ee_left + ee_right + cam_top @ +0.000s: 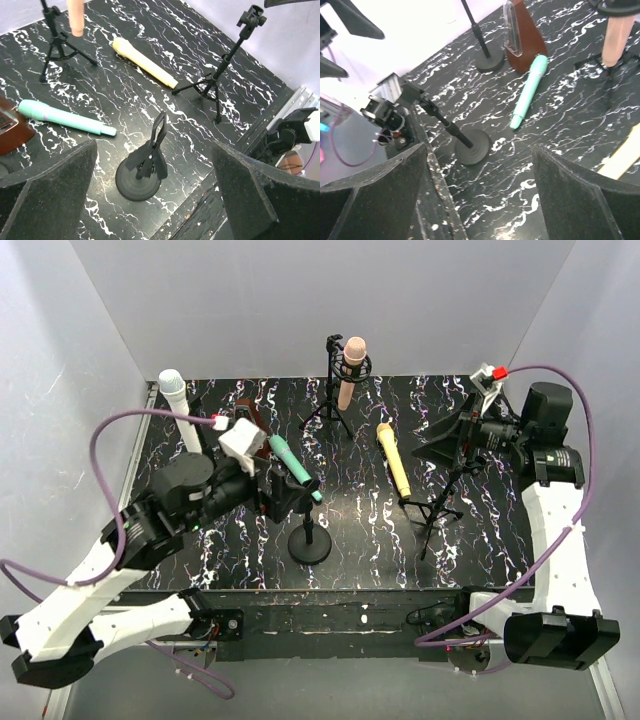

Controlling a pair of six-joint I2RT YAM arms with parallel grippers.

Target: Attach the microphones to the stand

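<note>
**Inspector:** Report on the microphones, one by one.

**Operator:** The peach-pink microphone (351, 368) sits upright in the clip of the far tripod stand (330, 408), so I count it as done. The white microphone (178, 405) stands upright at the far left. It looks mounted, but I cannot make out its clip. The teal-green microphone (65, 117) lies flat on the table (500, 525), with its head just beside the brown metronome (522, 35). It is near the round-base stand (145, 170) but not touching it, and that stand's clip is empty. The yellow microphone (142, 61) also lies flat, close to the near tripod stand (220, 75), whose holder is bare.

**Inspector:** And your tools?

**Operator:** My left gripper (154, 150) is spread wide above the round-base stand and holds nothing. My right gripper (479, 147) is spread as well, and it is empty.

**Inspector:** Your assessment of progress?

**Operator:** I judge the task about half finished. Two microphones appear to be up, two are left to do, and two stands are free to take them. The teal-green one lies nearest my left gripper.
</note>
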